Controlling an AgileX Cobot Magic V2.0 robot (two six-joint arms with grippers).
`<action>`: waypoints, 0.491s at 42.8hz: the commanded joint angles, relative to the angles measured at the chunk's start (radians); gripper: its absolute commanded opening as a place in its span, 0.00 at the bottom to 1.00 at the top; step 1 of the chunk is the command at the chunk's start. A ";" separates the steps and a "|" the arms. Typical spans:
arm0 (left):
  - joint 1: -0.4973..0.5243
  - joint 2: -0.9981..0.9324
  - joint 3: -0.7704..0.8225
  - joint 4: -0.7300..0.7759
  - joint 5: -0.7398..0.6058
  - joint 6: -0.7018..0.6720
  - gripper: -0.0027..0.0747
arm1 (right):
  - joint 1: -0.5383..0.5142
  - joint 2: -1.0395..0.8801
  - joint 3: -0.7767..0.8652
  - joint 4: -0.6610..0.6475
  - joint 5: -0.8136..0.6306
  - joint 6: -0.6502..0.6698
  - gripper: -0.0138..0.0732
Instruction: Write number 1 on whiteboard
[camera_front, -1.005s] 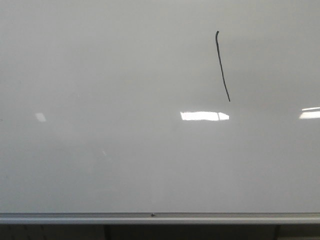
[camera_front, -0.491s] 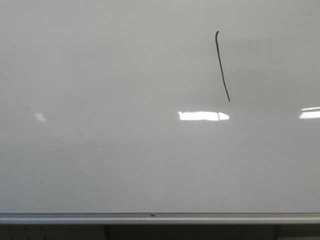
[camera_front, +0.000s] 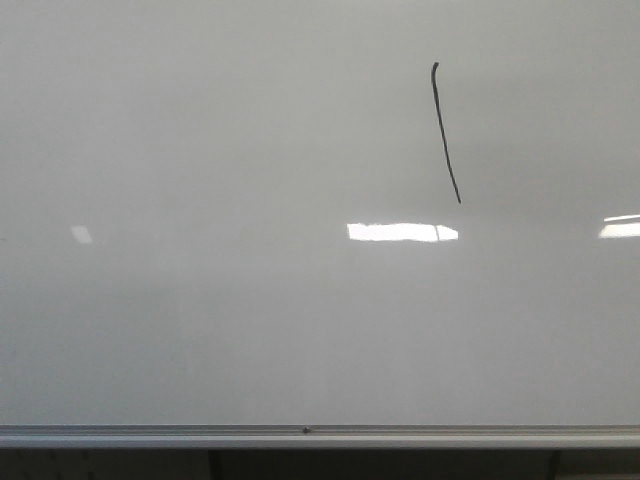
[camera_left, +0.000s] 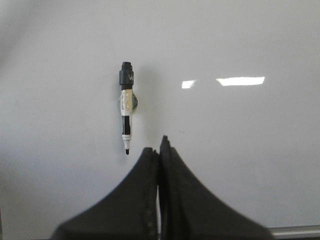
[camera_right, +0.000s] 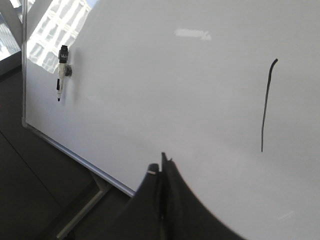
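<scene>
The whiteboard (camera_front: 200, 200) fills the front view, with its silver frame strip along the lower edge. The number 1 (camera_front: 445, 130) is a thin black slanted stroke at the upper right; it also shows in the right wrist view (camera_right: 266, 105). A black-and-white marker (camera_left: 126, 114) hangs uncapped on the board by a holder; it also shows in the right wrist view (camera_right: 61, 72). My left gripper (camera_left: 159, 147) is shut and empty, a little off the marker's tip. My right gripper (camera_right: 163, 162) is shut and empty, away from the stroke. Neither gripper shows in the front view.
Bright rectangular light reflections (camera_front: 402, 232) lie on the board below the stroke. The board's frame corner and stand leg (camera_right: 85, 210) show in the right wrist view, with dark floor beyond.
The light reflection below the stroke has widened slightly to the left. The stroke and board have not changed.
</scene>
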 joint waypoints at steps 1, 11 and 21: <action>0.006 -0.014 0.020 0.021 -0.119 -0.021 0.01 | -0.006 -0.002 -0.024 0.039 -0.033 -0.004 0.09; 0.006 -0.017 0.139 0.047 -0.285 -0.093 0.01 | -0.006 -0.002 -0.024 0.039 -0.028 -0.004 0.09; 0.006 -0.017 0.160 0.044 -0.297 -0.093 0.01 | -0.006 -0.002 -0.024 0.039 -0.028 -0.004 0.09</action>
